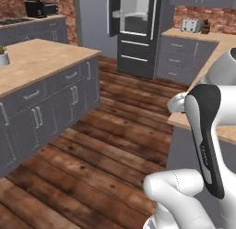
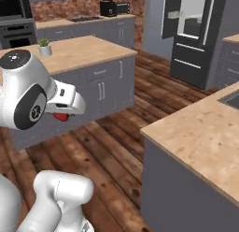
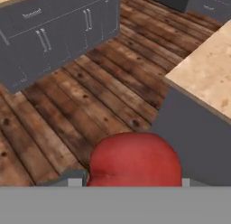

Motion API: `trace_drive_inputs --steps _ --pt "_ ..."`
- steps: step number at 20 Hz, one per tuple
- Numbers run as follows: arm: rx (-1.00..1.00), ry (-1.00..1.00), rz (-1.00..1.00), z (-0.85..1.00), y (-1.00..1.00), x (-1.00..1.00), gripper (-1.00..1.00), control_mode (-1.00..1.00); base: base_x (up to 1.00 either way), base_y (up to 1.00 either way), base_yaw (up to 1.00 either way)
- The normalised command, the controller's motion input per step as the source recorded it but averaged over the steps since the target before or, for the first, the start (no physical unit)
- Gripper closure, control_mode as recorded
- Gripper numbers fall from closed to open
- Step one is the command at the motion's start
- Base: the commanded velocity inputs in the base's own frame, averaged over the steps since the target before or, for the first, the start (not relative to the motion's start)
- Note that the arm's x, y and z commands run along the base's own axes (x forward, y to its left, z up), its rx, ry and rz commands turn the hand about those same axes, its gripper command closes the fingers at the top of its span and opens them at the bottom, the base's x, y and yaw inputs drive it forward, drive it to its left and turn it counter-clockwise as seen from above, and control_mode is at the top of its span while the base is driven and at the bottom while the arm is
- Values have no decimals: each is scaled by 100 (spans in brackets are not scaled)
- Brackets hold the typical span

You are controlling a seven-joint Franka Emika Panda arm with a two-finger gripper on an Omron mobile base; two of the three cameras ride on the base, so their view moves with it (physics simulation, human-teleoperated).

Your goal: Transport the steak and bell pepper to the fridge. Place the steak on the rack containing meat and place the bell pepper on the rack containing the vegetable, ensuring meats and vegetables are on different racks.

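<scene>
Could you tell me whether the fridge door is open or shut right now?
Open. The fridge shows its white interior and shelves, with a dark door swung out at its left side, in both base views.

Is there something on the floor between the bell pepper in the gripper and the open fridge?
Nothing visible blocks the way. The gripper holds the bell pepper above bare wooden floor, and this floor runs free between the island and the counter up to the fridge, whose door stands open.

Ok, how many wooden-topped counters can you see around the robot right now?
4. The island with the small potted plant, ahead on the left; the counter close on the right; a back counter right of the fridge, carrying a toaster; and the back-left counter with the cooktop. More may be hidden.
</scene>
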Motion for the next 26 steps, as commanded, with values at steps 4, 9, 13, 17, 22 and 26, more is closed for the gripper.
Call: trace_drive_inputs --steps 4,9,13,17,22,26 --pt "0 0 0 0 0 0 100 100 100 100 -39" --pt "0 0 0 0 0 0 100 100 100 100 -41" --pt "0 0 0 0 0 0 100 100 100 100 -41" --pt "0 0 0 0 0 0 100 100 100 100 -40" --pt "0 0 0 0 0 0 100 100 100 36 -19" --pt "0 0 0 0 0 0 100 100 100 31 -12"
